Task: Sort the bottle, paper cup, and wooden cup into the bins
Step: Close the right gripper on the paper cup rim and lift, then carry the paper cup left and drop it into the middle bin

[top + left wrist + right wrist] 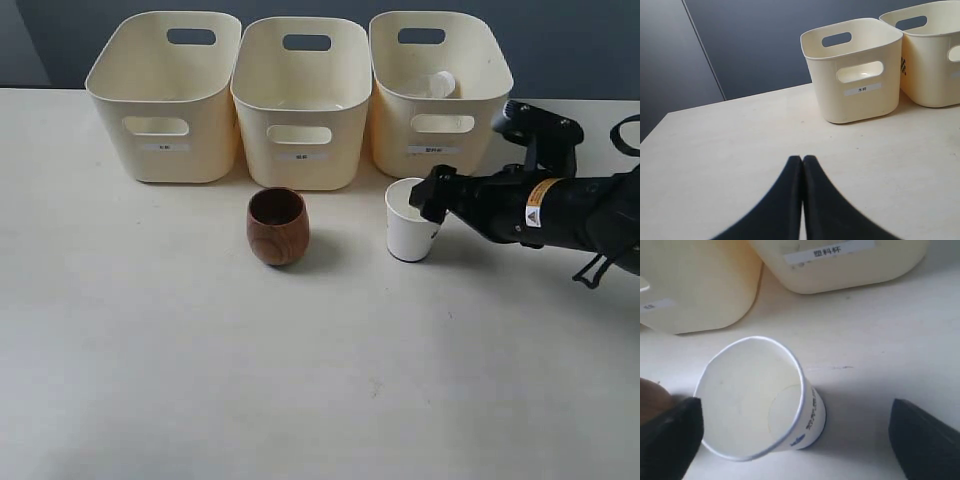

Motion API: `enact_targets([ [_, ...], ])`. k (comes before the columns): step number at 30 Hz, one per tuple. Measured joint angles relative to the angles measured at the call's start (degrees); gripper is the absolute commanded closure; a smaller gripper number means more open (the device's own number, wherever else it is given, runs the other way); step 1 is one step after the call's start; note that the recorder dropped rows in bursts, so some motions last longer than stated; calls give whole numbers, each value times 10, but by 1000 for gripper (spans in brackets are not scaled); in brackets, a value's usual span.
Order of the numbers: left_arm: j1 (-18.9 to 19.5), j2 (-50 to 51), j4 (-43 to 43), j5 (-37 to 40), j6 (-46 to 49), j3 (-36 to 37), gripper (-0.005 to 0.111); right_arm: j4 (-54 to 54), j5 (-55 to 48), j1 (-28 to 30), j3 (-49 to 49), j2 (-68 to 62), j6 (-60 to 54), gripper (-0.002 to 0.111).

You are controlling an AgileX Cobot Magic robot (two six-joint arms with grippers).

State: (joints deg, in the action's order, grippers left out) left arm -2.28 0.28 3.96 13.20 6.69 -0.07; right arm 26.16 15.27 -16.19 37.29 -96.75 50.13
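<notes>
The white paper cup (pixel 408 235) stands upright on the table in front of the right bin (pixel 395 130). My right gripper (pixel 430 195) is open at the cup's rim. In the right wrist view the paper cup (pixel 755 400) sits between the spread fingers (pixel 920 440) of that gripper (pixel 795 407), nearer one of them. The brown wooden cup (pixel 277 226) stands before the middle bin (pixel 300 165). The clear bottle (pixel 440 85) lies inside the right bin. My left gripper (pixel 802 159) is shut on nothing over bare table and is out of the exterior view.
The left bin (pixel 170 160) completes the row of three along the table's back. The left wrist view shows the left bin (pixel 855 75) and part of the middle one (pixel 935 60). A sliver of the wooden cup (pixel 652 397) shows beside one right finger.
</notes>
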Motion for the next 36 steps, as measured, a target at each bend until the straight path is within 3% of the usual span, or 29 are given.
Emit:
enact_targets([
  [15,0,0,0,0,0,0,107,-7,-26,0,49,-59,-2,18],
  [19,0,0,0,0,0,0,107,-8,-27,0,51,-69,-2,40],
  [27,0,0,0,0,0,0,107,-9,-30,0,51,-80,-2,110],
  [36,0,0,0,0,0,0,107,-11,-32,0,52,-72,-2,108],
])
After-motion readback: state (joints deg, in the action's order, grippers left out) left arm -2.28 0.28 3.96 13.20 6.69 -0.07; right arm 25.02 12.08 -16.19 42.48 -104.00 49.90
